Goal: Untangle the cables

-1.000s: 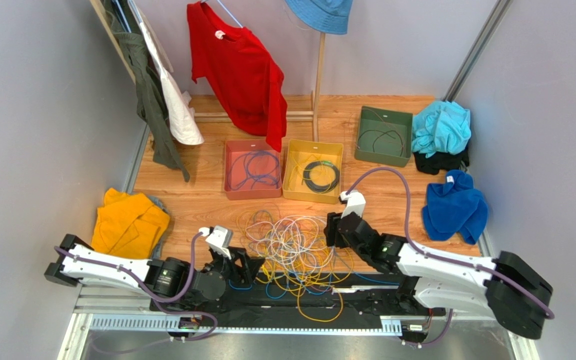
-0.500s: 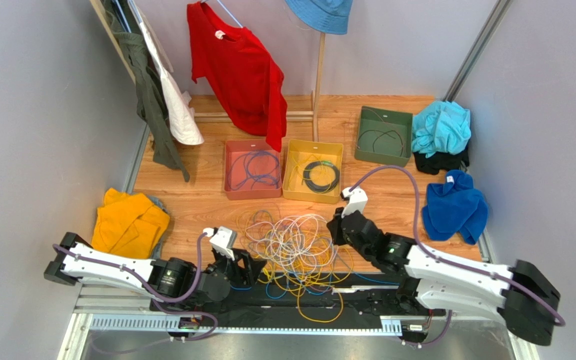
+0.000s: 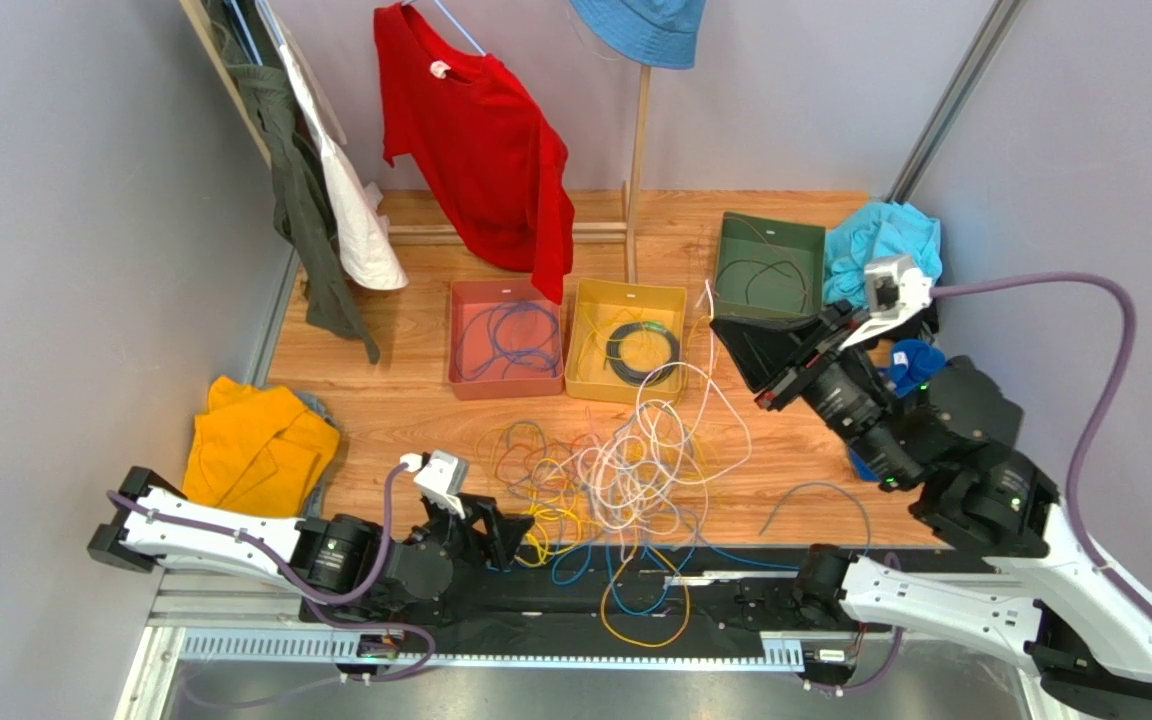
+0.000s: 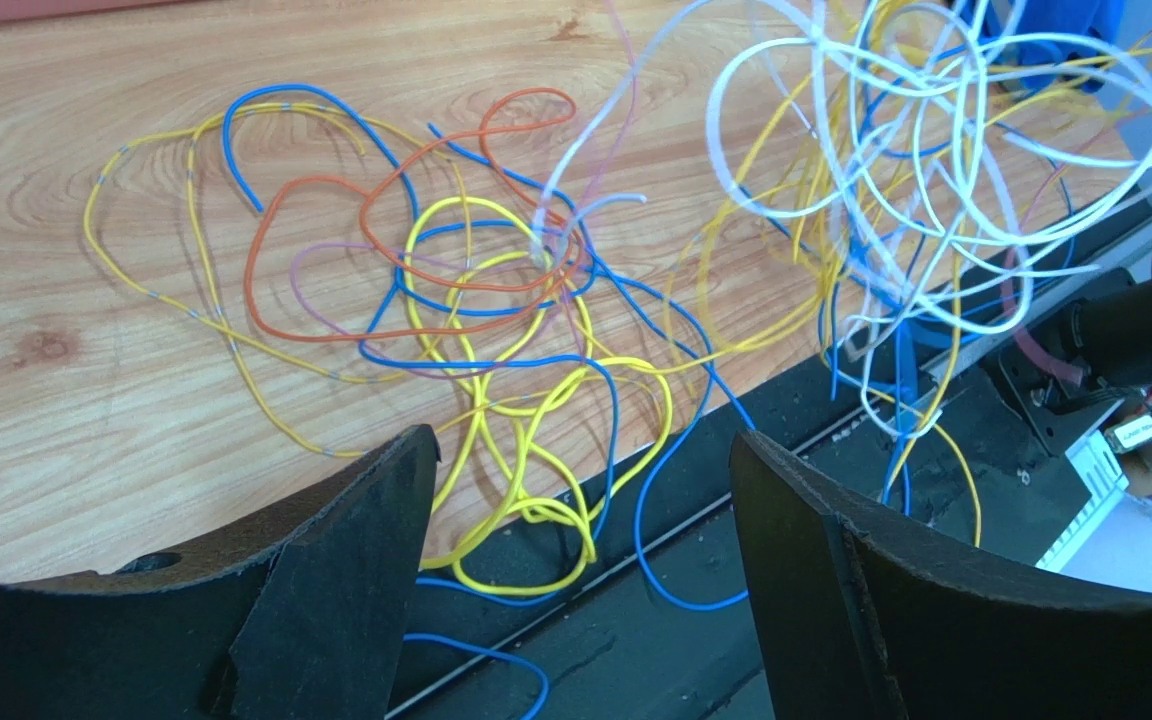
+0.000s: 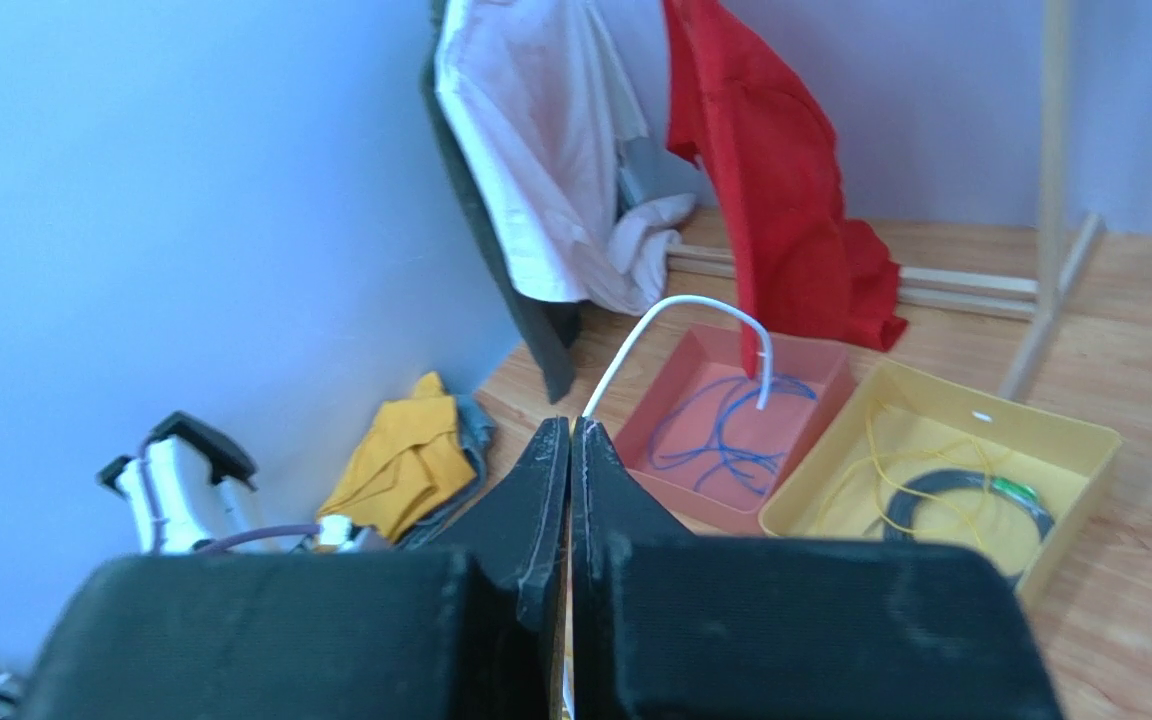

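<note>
The cables (image 3: 612, 483) lie as a tangle of yellow, white, blue and orange loops on the wooden table in front of the arms, and the left wrist view shows them spread out (image 4: 507, 285). My right gripper (image 3: 766, 399) is raised high above the table's right side. It is shut on a white cable (image 5: 672, 305) that arcs out from its fingertips (image 5: 558, 450) and trails down to the tangle. Low at the near edge, my left gripper (image 4: 582, 495) stands open over yellow and blue loops, with nothing between its fingers.
A red tray (image 3: 461, 342) holding a blue cable, a yellow tray (image 3: 582, 348) with a black coil and a green tray (image 3: 766, 308) stand behind the tangle. A yellow cloth (image 3: 255, 446) lies left, blue cloths (image 3: 883, 248) right. A black rail (image 3: 717, 600) runs along the near edge.
My right gripper shut on the white cable, then rose and swung back to the right, lifting the cable and dragging the tangle rightward. The left arm has stayed put.
</note>
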### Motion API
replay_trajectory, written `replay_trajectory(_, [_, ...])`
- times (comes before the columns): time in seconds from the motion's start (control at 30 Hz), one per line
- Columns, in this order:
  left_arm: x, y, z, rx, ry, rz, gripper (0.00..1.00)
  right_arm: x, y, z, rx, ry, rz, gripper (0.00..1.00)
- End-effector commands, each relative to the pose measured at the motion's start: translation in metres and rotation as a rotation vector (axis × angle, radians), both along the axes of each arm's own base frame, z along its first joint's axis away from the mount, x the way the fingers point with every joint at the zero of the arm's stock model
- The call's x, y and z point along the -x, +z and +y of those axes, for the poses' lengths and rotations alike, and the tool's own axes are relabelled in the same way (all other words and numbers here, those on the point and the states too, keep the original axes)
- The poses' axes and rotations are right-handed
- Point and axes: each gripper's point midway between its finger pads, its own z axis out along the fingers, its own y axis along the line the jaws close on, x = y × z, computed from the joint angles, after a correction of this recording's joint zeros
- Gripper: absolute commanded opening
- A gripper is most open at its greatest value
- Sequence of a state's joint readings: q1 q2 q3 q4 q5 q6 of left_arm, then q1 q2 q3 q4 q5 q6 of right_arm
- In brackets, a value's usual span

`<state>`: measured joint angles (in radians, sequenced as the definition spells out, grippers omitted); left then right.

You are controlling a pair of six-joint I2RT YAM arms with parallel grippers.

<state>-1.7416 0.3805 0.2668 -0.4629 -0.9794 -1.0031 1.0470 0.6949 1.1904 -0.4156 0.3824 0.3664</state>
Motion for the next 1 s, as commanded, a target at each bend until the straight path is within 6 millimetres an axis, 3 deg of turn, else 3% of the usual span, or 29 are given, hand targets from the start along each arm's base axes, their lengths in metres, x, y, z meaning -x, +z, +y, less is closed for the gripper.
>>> replay_trajectory(0.0, [-0.003, 0.025, -0.006, 0.069, 0.013, -0.022, 0.8, 0.018, 0.005, 0.016, 0.057, 0.138, -0.008, 0.0])
replay_trajectory(0.1, [-0.005, 0.036, -0.005, 0.078, 0.02, -0.047, 0.8, 0.021, -0.004, 0.029, 0.059, 0.186, 0.02, 0.0])
replay_trajectory(0.17, [-0.009, 0.05, -0.003, 0.08, 0.026, -0.084, 0.81, 0.026, -0.024, 0.047, 0.089, 0.256, 0.07, 0.0])
replay_trajectory(0.3, [-0.017, 0.08, 0.008, 0.12, 0.058, -0.129, 0.86, 0.023, -0.102, 0.092, 0.247, 0.324, 0.238, 0.0])
replay_trajectory(0.37, [-0.022, 0.094, 0.017, 0.132, 0.077, -0.148, 0.87, 0.017, -0.148, 0.102, 0.29, 0.304, 0.299, 0.0])
replay_trajectory(0.43, [-0.026, 0.104, 0.03, 0.149, 0.092, -0.151, 0.88, 0.013, -0.17, 0.108, 0.315, 0.294, 0.32, 0.0])
replay_trajectory(0.5, [-0.029, 0.108, 0.04, 0.143, 0.099, -0.161, 0.92, 0.008, -0.147, 0.108, 0.308, 0.283, 0.262, 0.0])
replay_trajectory(0.57, [-0.033, 0.119, 0.053, 0.175, 0.113, -0.173, 0.94, 0.007, -0.109, 0.103, 0.288, 0.274, 0.186, 0.0])
replay_trajectory(0.6, [-0.035, 0.125, 0.058, 0.201, 0.116, -0.178, 0.96, 0.009, -0.067, 0.1, 0.244, 0.279, 0.109, 0.0])
replay_trajectory(0.63, [-0.036, 0.129, 0.061, 0.212, 0.121, -0.185, 0.97, 0.012, -0.042, 0.098, 0.216, 0.286, 0.072, 0.0])
replay_trajectory(0.67, [-0.038, 0.131, 0.064, 0.198, 0.121, -0.21, 0.97, 0.014, -0.034, 0.099, 0.233, 0.298, 0.068, 0.0])
replay_trajectory(0.7, [-0.038, 0.139, 0.066, 0.237, 0.122, -0.211, 0.98, 0.02, 0.01, 0.092, 0.171, 0.309, 0.014, 0.0])
replay_trajectory(0.73, [-0.037, 0.139, 0.063, 0.239, 0.108, -0.222, 0.98, 0.024, 0.023, 0.091, 0.167, 0.322, -0.006, 0.0])
replay_trajectory(0.77, [-0.037, 0.14, 0.062, 0.214, 0.091, -0.255, 0.98, 0.028, 0.026, 0.094, 0.183, 0.343, -0.003, 0.0])
replay_trajectory(0.83, [-0.033, 0.146, 0.051, 0.243, 0.058, -0.275, 0.98, 0.038, 0.051, 0.09, 0.137, 0.371, -0.029, 0.0])
replay_trajectory(0.9, [-0.03, 0.151, 0.04, 0.235, 0.034, -0.311, 0.98, 0.042, 0.05, 0.09, 0.131, 0.39, -0.019, 0.0])
replay_trajectory(0.97, [-0.028, 0.15, 0.032, 0.213, 0.024, -0.325, 0.98, 0.041, 0.026, 0.096, 0.151, 0.396, 0.023, 0.0])
